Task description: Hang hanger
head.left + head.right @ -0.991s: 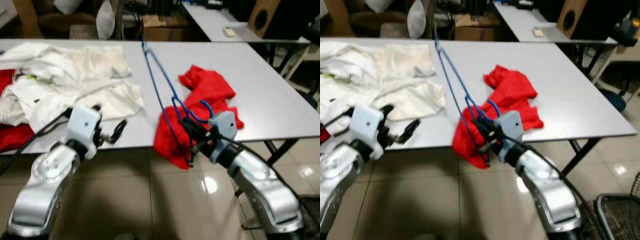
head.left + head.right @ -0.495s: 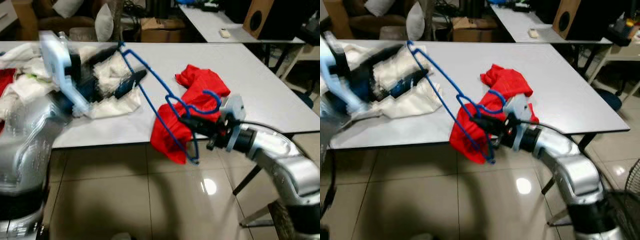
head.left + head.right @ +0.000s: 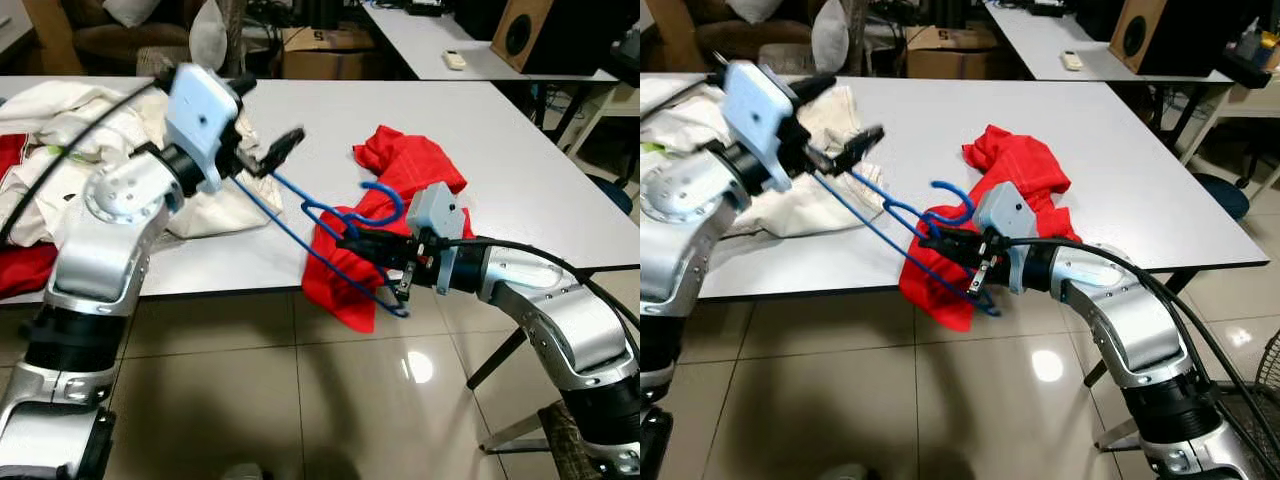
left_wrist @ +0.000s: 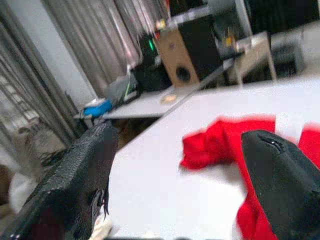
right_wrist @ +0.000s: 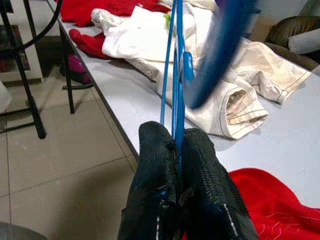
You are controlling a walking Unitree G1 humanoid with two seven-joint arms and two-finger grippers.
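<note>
Pinching the blue hanger (image 3: 330, 235) at mid-frame, the right gripper (image 3: 378, 247) clamps it for carrying (red cloth (image 3: 400, 195) behind), while the left gripper (image 3: 272, 153), upper left, gapes empty.

The white table (image 3: 520, 170) has bare room on its far right side and across the back middle. A red cloth (image 3: 405, 185) lies near the front edge and hangs over it. A pile of white clothes (image 3: 70, 140) covers the left part. The blue hanger (image 3: 330, 225) stretches between the two arms, pinched in the right gripper (image 3: 358, 244), and blocks the way across. The left gripper (image 3: 275, 152) hangs above the table with its fingers apart. The shiny tile floor (image 3: 250, 400) below is open.
</note>
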